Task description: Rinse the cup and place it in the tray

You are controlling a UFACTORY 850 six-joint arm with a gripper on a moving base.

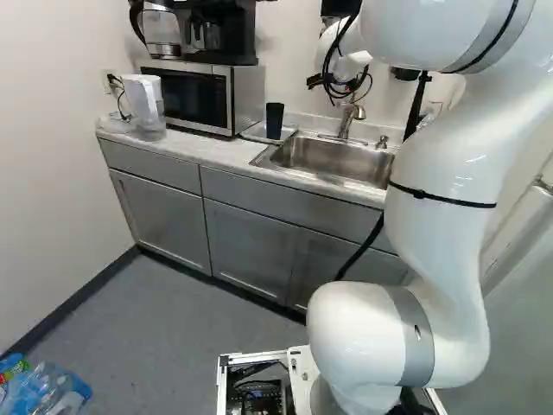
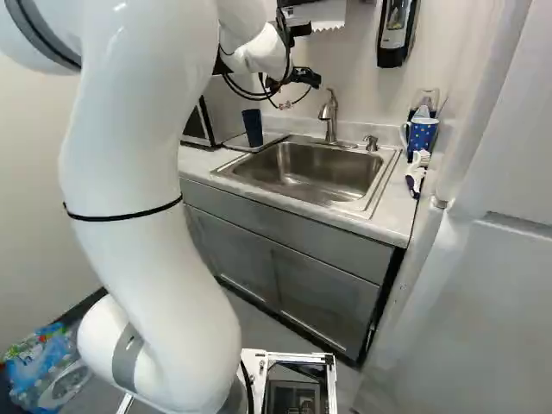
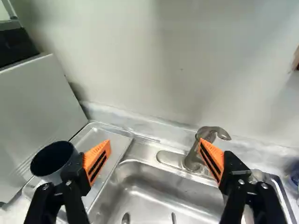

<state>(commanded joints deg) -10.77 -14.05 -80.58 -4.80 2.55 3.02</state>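
My gripper (image 2: 302, 78) hangs above the back of the sink in the right base view. In the wrist view the gripper (image 3: 155, 143) stands wide open, nothing held between its orange pads. A dark cup (image 3: 52, 159) stands upright, mouth up, outside one finger; that finger partly covers its side. The same cup (image 1: 275, 121) is on the metal tray (image 3: 96, 134), between microwave and sink. The sink (image 3: 159, 184) lies beyond and below the fingers. Its faucet (image 2: 329, 112) rises at the back rim, partly hidden by the other finger in the wrist view.
A microwave (image 1: 197, 95) with a coffee machine and kettle on top stands beside the tray. A white pitcher (image 1: 145, 102) is farther along the counter. Right of the sink are a blue dotted mug (image 2: 422, 133) and a brush (image 2: 417, 172). A white wall and a fridge (image 2: 492, 285) bound the space.
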